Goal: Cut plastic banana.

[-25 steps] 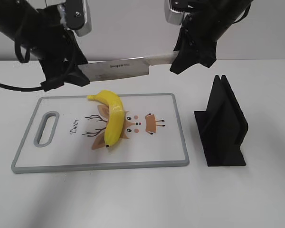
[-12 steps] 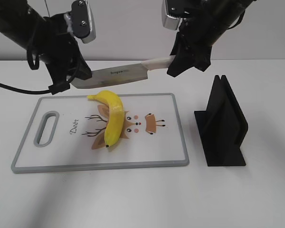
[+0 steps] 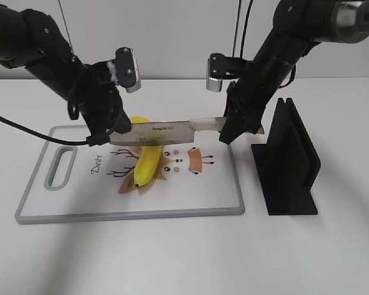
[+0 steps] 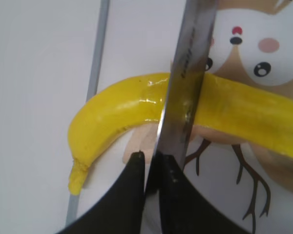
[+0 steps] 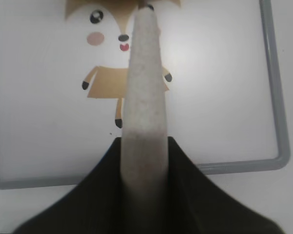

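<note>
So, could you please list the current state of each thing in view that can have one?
plastic banana: lying on the board, uncut as far as visible
knife: level, blade across the banana
left gripper: shut on the knife's blade tip
right gripper: shut on the knife's handle
cutting board: flat on the table
black stand: upright, empty

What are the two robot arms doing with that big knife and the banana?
They are holding one knife together over a plastic banana that lies on a cutting board with a cartoon deer. The right gripper is shut on the pale handle, and the left gripper pinches the blade near its tip. The blade lies across the banana near its stem end. The banana looks whole, with no gap showing. A black stand sits beside the board.
</note>
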You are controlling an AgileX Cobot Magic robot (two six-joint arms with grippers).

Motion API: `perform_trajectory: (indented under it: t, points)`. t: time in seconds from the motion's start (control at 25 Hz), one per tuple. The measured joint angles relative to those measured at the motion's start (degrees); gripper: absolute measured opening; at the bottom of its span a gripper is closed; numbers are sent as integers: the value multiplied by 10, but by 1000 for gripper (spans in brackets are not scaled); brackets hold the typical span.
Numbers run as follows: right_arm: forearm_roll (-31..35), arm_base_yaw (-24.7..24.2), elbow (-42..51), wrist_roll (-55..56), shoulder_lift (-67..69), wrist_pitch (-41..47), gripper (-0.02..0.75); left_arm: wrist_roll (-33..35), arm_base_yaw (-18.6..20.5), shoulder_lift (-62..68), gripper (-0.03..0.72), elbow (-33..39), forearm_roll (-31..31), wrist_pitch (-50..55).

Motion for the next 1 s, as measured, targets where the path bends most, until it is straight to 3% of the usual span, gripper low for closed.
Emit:
perform_trajectory:
  t: [0.24,0.68,1.0]
  points:
    - [-77,26,-3,48,-4,18,170,-1,-2,-16,40,-4,1,15]
    - [-75,37,-7,42,-138,54,170,-18,-4,-144,2,16,14,82]
    - [-72,37,-8,41,-159,55,170,-18,-4,-163,2,16,11,84]
